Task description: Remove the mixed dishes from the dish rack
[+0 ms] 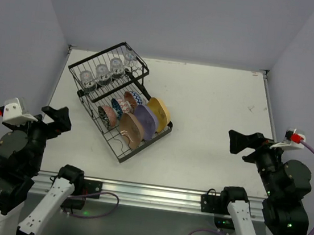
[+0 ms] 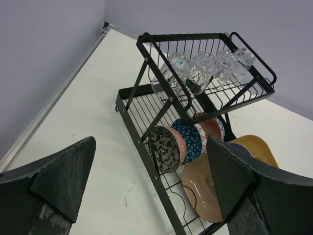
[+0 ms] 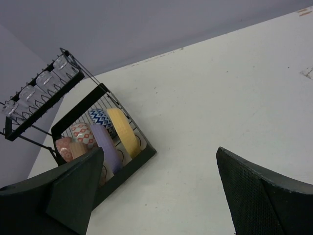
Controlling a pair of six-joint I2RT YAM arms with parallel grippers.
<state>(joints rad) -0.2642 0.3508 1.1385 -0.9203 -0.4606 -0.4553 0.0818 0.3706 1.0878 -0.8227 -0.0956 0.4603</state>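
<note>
Dish rack stands left of centre on the white surface in the top view, fully loaded. Four glass cups sit in a row in its raised basket, with bowls and plates on edge in the lower tray. The left gripper and right gripper hang near the front corners, well apart from the rack, jaws wide and empty. Nothing looks unloaded yet.

From the left wrist, the cups are close-packed behind the basket's rim and handle loop. A jaw lowered onto one could knock its neighbour, and smooth glass may slip. Below, the dark-patterned pink bowl, blue bowl and red-brown bowl nest together just beside the tan plate.

From the right wrist, the purple plate and yellow plate lean close together. That leaves little room for a jaw, so pulling one could tip the other or drag the light wire rack.
</note>
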